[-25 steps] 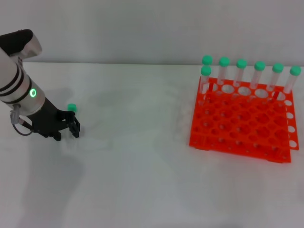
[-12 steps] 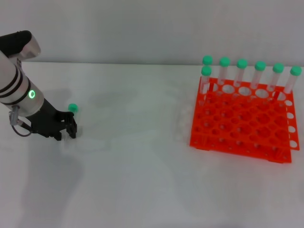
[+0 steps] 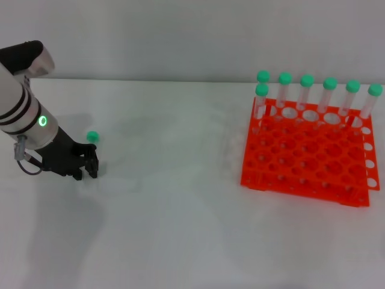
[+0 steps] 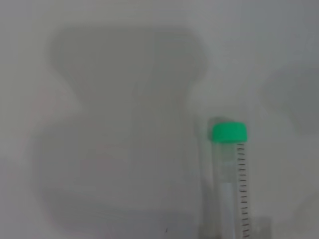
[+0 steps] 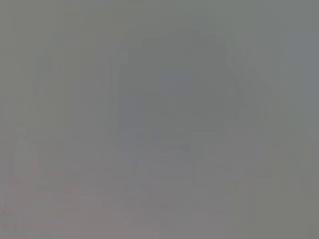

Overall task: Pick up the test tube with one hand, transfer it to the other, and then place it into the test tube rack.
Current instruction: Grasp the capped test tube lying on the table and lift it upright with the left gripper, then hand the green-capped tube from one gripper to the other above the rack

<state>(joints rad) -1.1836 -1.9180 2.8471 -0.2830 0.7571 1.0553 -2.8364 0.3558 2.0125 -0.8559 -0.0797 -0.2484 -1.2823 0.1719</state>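
The test tube point(image 3: 91, 139) lies on the white table at the left, its green cap point(image 4: 229, 132) pointing away from me and its clear body point(image 4: 232, 189) running back between the fingers. My left gripper point(image 3: 88, 167) is down at the table over the tube's lower end, its black fingers drawn in against the tube. The orange-red test tube rack point(image 3: 301, 183) stands at the right, far from this gripper. My right gripper is out of view; its wrist view shows only a blank grey surface.
Several green-capped tubes point(image 3: 307, 90) stand upright in the rack's back row, and one more point(image 3: 260, 99) just in front at its left end. Bare white table point(image 3: 174, 180) spans the gap between my left gripper and the rack.
My left gripper's fingers have narrowed around the tube's lower end, and the hand has shifted slightly to the right. The tube's cap has barely moved.
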